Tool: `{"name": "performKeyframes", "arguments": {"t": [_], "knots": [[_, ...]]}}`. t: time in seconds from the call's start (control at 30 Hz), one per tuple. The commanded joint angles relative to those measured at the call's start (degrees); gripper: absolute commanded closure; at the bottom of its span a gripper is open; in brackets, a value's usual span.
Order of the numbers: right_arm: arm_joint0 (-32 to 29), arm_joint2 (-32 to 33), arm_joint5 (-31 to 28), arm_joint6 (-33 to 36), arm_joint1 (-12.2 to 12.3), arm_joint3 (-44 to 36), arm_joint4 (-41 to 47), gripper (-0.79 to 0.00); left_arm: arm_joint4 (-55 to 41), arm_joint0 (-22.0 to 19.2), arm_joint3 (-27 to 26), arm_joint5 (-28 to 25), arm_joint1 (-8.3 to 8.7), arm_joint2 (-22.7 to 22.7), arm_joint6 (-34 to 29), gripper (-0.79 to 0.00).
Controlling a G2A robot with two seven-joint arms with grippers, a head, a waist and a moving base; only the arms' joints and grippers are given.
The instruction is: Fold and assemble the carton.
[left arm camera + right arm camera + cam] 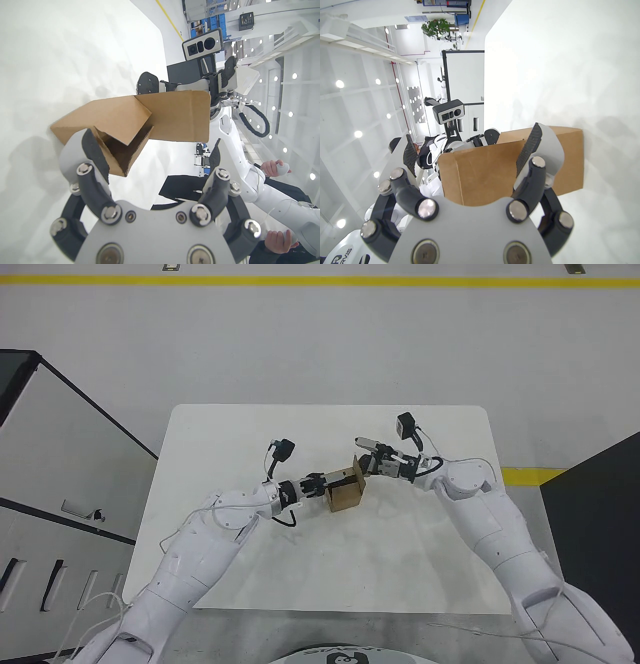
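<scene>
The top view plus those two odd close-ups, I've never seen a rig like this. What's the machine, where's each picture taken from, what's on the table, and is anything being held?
It is a two-armed robot at a white table. The top view looks down from above its arms; each close-up comes from a camera on one wrist. On the table rests a brown cardboard carton, partly folded, one end open. The left gripper is open, one finger at that open end. The right gripper is open too, a carton panel in front of its fingers. Nothing is clamped.
</scene>
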Motion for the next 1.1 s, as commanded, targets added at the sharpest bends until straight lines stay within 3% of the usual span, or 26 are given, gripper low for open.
{"name": "performKeyframes", "arguments": {"t": [0.0,0.1,0.17,0.2,0.23,0.43,0.63,1.07], "knots": [[-1.0,1.2,0.3,0.1,0.4,-1.5,-0.2,-0.785,0.3,0.7,-0.4,0.3,0.38,-1.1,-0.8,-0.785],[-2.5,3.0,1.0,0.1,1.1,-3.7,-0.5,-0.785,1.0,1.8,-1.7,1.1,0.91,-2.4,-2.4,-0.785],[-3.4,4.0,1.3,0.1,1.5,-5.2,-0.6,-0.785,1.3,2.5,-2.7,1.8,1.18,-3.1,-3.1,-0.308],[-3.8,4.4,1.4,0.2,1.6,-5.9,-0.8,-0.785,1.9,2.7,-3.3,2.0,1.3,-3.4,-2.9,-0.126],[-4.2,4.9,1.4,0.2,1.8,-6.5,-1.0,-0.785,2.9,2.8,-3.8,1.9,1.37,-3.5,-2.4,0.0],[-4.2,4.9,1.4,0.2,1.8,-6.5,-1.0,-0.785,3.9,3.0,-3.5,2.9,1.4,-3.6,-1.2,0.0],[-4.2,4.9,1.4,0.2,1.8,-6.5,-1.0,-0.785,8.6,2.1,-2.9,14.1,1.31,-2.3,-0.8,0.0],[-4.2,4.9,1.4,0.2,1.8,-6.5,-1.0,-0.785,9.1,1.4,-2.5,15.3,0.5,0.9,0.1,0.0]]}}
